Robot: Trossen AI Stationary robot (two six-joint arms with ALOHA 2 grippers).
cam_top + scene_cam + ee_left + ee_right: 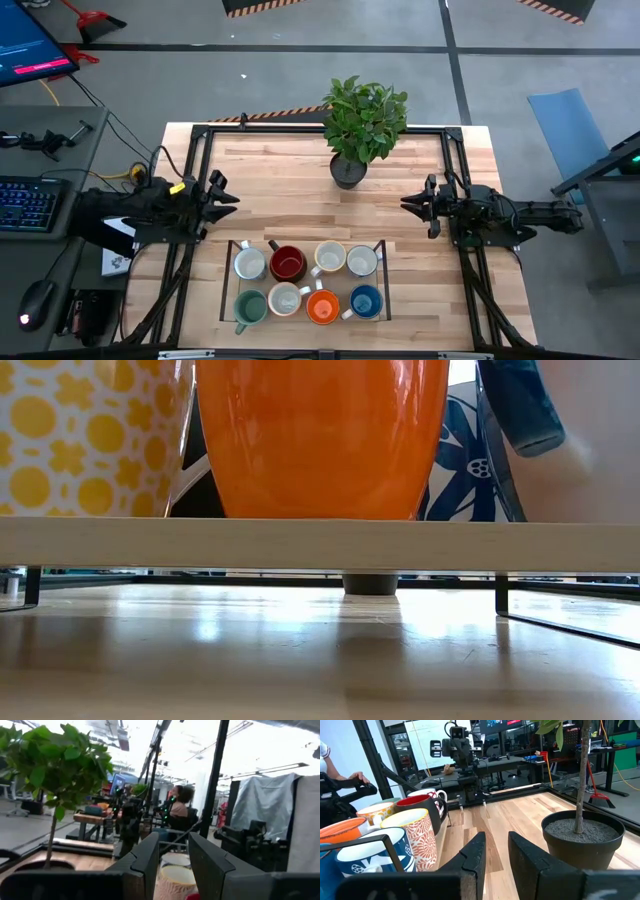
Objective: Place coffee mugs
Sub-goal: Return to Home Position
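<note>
Several coffee mugs stand in two rows on a pale raised board (320, 545) with a black wire frame, at the table's near middle. Among them are a dark red one (288, 263), a teal one (250, 307), an orange one (322, 307) and a blue one (366, 302); the others are white or cream. The low view looks at the orange mug (320, 435) from close up. My left gripper (225, 195) hovers at the table's left, open, pointing toward the right. My right gripper (410, 203) hovers at the table's right, open, facing it. Neither holds anything.
A dark round pot with a leafy plant (348, 170) stands at the far middle, between the two grippers and a little beyond them. A black frame (200, 130) borders the table. Bare wood lies between the grippers. A person (180, 805) sits in the room beyond.
</note>
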